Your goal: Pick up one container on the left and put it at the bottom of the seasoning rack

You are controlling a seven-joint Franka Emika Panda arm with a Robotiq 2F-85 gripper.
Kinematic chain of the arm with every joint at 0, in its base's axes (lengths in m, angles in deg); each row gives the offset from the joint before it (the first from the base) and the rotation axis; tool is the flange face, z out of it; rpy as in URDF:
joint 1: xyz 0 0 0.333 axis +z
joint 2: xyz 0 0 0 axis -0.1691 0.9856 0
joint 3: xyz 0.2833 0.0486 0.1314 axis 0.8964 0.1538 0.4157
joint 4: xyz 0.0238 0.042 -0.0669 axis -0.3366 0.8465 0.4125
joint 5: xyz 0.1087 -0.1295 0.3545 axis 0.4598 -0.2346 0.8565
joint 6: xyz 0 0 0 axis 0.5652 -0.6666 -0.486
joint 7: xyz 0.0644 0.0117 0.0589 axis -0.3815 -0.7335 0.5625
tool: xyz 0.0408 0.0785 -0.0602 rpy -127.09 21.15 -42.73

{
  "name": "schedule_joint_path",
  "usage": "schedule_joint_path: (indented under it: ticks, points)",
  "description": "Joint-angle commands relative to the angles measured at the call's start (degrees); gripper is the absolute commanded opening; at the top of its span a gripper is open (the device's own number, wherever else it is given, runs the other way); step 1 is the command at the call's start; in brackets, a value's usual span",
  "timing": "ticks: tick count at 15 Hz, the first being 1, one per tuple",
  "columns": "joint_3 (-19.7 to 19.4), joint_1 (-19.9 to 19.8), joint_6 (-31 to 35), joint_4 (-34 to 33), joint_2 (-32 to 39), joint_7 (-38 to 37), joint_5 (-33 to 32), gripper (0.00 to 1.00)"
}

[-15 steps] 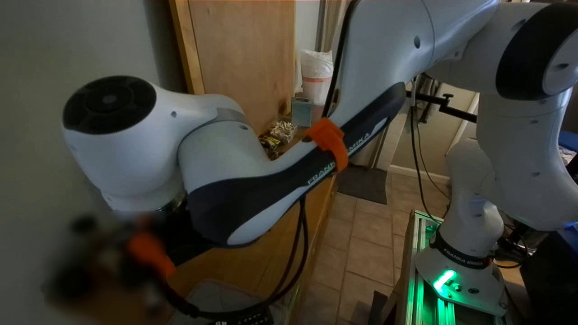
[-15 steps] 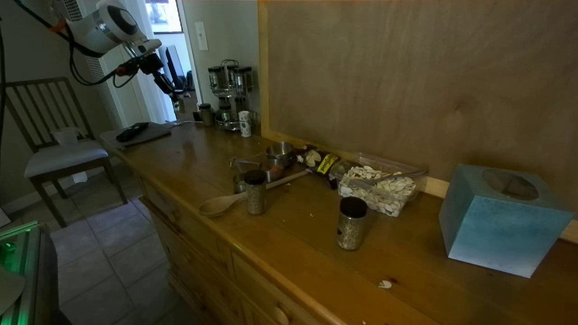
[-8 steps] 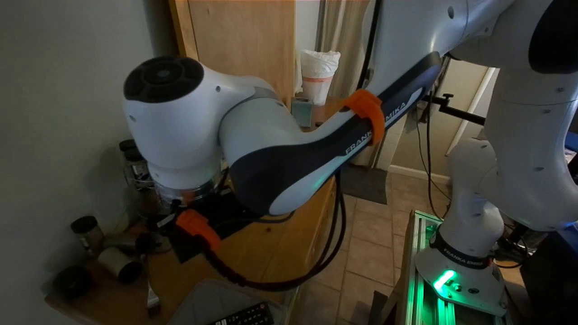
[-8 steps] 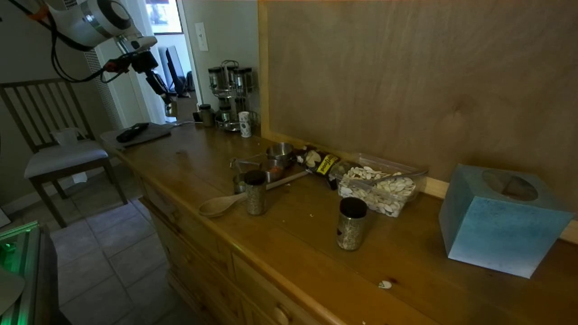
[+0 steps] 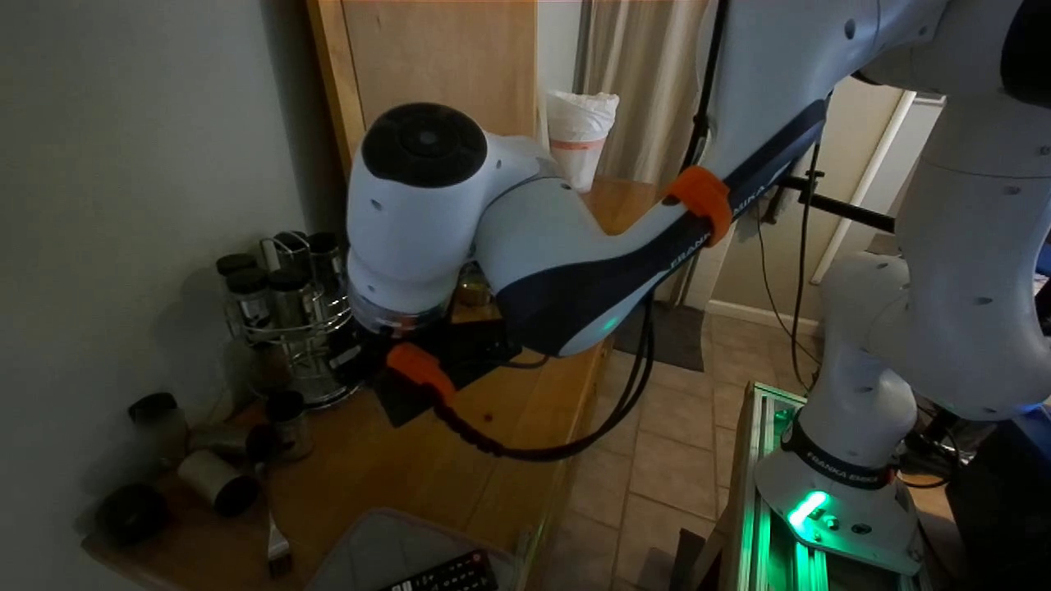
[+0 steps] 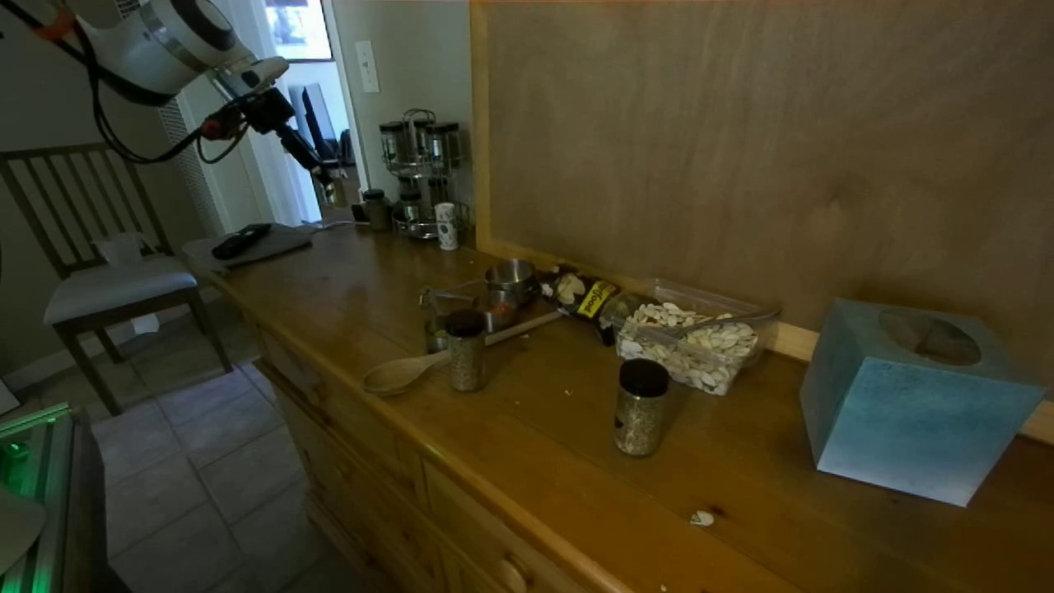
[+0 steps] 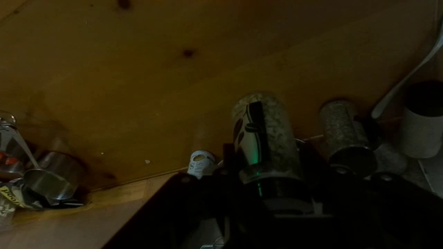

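In the wrist view, the gripper (image 7: 268, 155) squeezes the jar (image 7: 277, 128) from both sides. The jar's dark lid (image 7: 280, 190) is close to the gripper, and its bottom points away, over the table (image 7: 138, 86). A white can (image 7: 200, 162) and some metal cups (image 7: 50, 185) are on the table too.

In an exterior view, the white arm (image 5: 525, 230) hides most of the gripper. The rack (image 5: 316, 382) stands by the wall (image 5: 148, 164), with rack jars (image 5: 248, 300) on it. A loose jar (image 5: 291, 427) stands just beside it, and two tipped jars (image 5: 205, 476) lie near a fork (image 5: 279, 543). A remote (image 5: 447, 574) lies on a grey mat (image 5: 369, 546).

In an exterior view, a blue box (image 6: 914, 412) sits close to the camera. Two jars with black lids (image 6: 640, 412) stand on the table, one by a wooden spoon (image 6: 397, 376). Farther back, the gripper has the jar up in the air, and a gap shows between it and the rack. The white can stands just beside the rack.
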Motion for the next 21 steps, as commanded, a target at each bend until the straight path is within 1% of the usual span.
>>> schedule_joint_path:
  ticks: [1, 5, 6, 13, 16, 18, 21]
  points:
    - [3.2, -3.01, -0.16, 0.08, -0.06, -0.28, -0.59, 0.48]
    - [3.5, -2.96, -0.07, 0.22, -0.17, -0.41, -0.64, 0.48]
    - [3.51, -2.96, -0.07, 0.23, -0.18, -0.42, -0.64, 0.23]
    - [3.9, -4.71, 3.17, -0.84, 2.97, -6.26, -10.59, 0.23]
    - [3.4, -4.7, 6.44, -1.92, 4.96, -11.62, -16.87, 0.23]
    - [3.13, -4.7, 7.15, -2.8, 6.23, -14.96, -21.16, 0.23]
    - [3.16, -5.13, 7.55, -3.96, 8.03, -19.0, -25.93, 0.23]
